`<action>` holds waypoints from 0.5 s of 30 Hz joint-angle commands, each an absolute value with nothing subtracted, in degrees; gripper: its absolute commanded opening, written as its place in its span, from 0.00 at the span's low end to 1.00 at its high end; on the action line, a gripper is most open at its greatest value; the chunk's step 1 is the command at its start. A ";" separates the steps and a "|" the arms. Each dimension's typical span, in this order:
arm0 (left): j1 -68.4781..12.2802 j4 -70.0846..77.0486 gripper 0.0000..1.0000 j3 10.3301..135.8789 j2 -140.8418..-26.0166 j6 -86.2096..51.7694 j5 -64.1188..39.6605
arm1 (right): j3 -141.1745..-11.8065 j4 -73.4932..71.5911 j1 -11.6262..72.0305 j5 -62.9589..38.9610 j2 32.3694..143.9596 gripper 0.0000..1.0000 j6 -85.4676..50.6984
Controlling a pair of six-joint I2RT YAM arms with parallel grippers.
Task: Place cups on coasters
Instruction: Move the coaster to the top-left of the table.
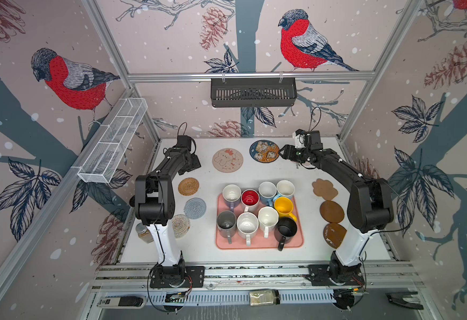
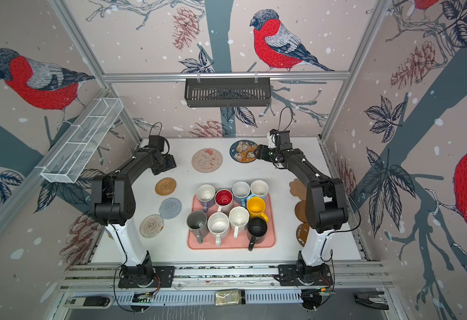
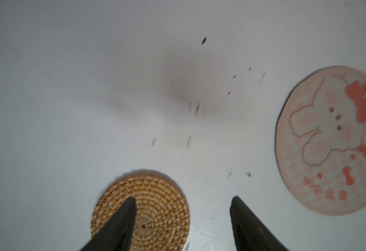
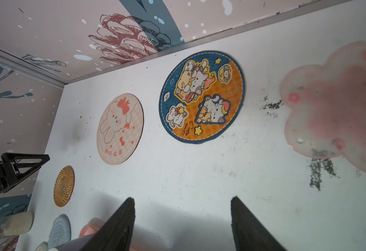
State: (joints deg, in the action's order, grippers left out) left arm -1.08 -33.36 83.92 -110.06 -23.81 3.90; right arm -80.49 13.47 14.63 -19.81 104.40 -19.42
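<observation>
Though outstretched, both grippers (image 3: 182,198) (image 4: 182,198) agape, empty.

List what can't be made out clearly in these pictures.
- Pink flower coaster: blurred and edge-cut in the right wrist view; covered by the right arm in both top views.
- Brown discs: partly behind that arm in a top view.
- Cream woven coaster: partly behind the left arm in a top view.

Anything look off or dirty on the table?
Yes. The translucent pink flower-shaped coaster is stained with dark smudges, and black gritty smears mark the white tabletop beside it. One brown disc coaster shows whitish scuffs.
</observation>
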 commanded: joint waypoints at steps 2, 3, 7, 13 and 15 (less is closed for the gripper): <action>-1.33 -34.88 0.64 75.18 -104.46 -25.80 7.36 | -79.18 11.89 15.27 -19.11 102.92 0.69 -18.87; -1.25 -34.48 0.62 73.14 -102.93 -26.00 7.95 | -78.87 11.62 15.34 -19.30 102.61 0.67 -18.97; -1.28 -33.05 0.49 68.25 -100.23 -26.62 7.97 | -77.27 10.31 15.51 -20.08 101.33 0.60 -19.40; -1.30 -31.32 0.47 66.55 -101.47 -26.46 7.56 | -76.73 10.20 16.00 -20.17 100.63 0.59 -19.40; -1.23 -30.63 0.47 66.33 -102.80 -26.36 7.37 | -76.64 10.34 16.09 -20.00 100.46 0.59 -19.31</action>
State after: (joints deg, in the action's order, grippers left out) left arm -1.32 -32.21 66.72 -101.65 -26.55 7.29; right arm -76.77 11.84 15.97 -19.88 101.19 -19.49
